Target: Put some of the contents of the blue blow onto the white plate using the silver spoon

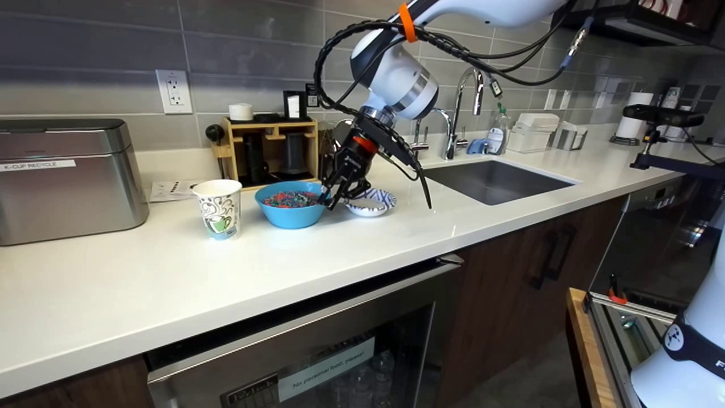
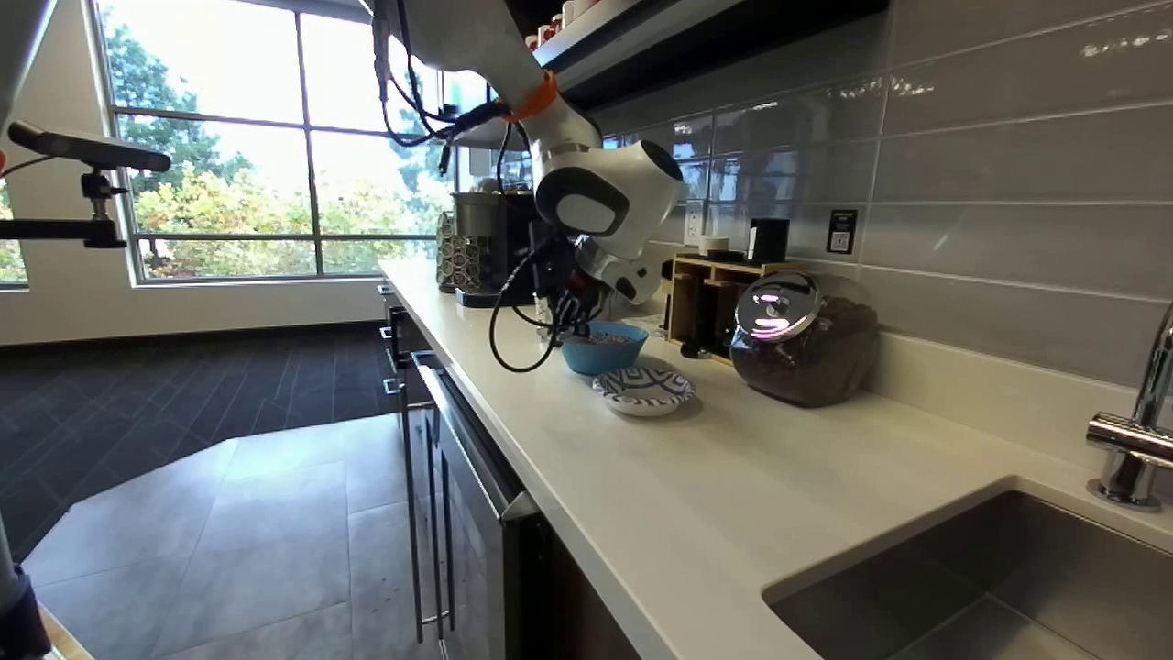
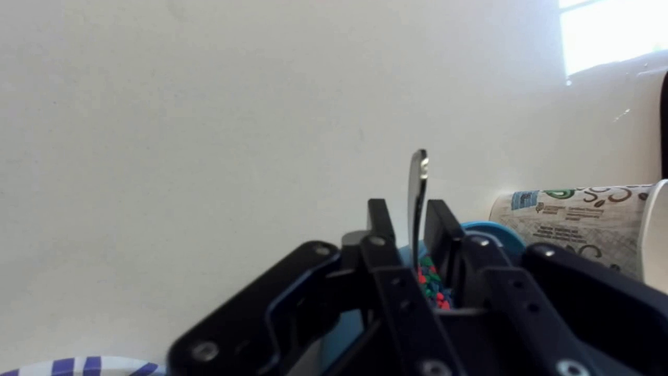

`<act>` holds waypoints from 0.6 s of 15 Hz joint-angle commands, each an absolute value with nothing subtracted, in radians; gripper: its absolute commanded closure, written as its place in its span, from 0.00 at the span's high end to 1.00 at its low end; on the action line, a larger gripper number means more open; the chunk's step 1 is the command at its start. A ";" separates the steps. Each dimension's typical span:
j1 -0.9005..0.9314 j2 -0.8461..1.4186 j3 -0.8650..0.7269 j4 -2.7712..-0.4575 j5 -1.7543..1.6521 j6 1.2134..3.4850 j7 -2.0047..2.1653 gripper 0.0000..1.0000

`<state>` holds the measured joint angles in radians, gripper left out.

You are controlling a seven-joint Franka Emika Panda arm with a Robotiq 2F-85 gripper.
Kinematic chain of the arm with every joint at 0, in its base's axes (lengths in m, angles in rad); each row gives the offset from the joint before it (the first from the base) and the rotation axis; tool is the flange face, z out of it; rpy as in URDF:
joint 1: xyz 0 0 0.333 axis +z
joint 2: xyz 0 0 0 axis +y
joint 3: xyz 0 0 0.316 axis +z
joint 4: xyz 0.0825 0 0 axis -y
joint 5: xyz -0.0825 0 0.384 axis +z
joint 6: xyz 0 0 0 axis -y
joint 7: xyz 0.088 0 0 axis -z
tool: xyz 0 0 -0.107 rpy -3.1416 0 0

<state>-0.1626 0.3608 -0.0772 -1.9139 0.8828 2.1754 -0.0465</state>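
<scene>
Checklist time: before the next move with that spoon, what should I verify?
1. Silver spoon within the gripper: ok, handle between the fingers.
2. Grip closed: not ok, a gap shows beside the handle.
3. Contents in the blue bowl: ok, coloured pieces inside.
4. Bowl upright: ok in both exterior views.
5. White plate placed: ok, right way up beside the bowl.
6. Spoon loaded: cannot tell, scooping end unclear.

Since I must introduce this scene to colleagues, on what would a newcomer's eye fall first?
Probably the white robot arm bent over the countertop. Next, the blue bowl of small multicoloured pieces, between the paper cup and the patterned white plate. In an exterior view, perhaps the bright window, upper left.
</scene>
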 commanded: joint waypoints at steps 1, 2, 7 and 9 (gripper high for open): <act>-0.167 0.353 -0.076 -1.907 0.881 2.140 -0.034 0.25; -0.166 0.352 -0.076 -1.906 0.880 2.139 -0.034 0.25; -0.167 0.356 -0.074 -1.903 0.884 2.126 -0.037 0.15; -0.167 0.355 -0.074 -1.904 0.885 2.117 -0.038 0.09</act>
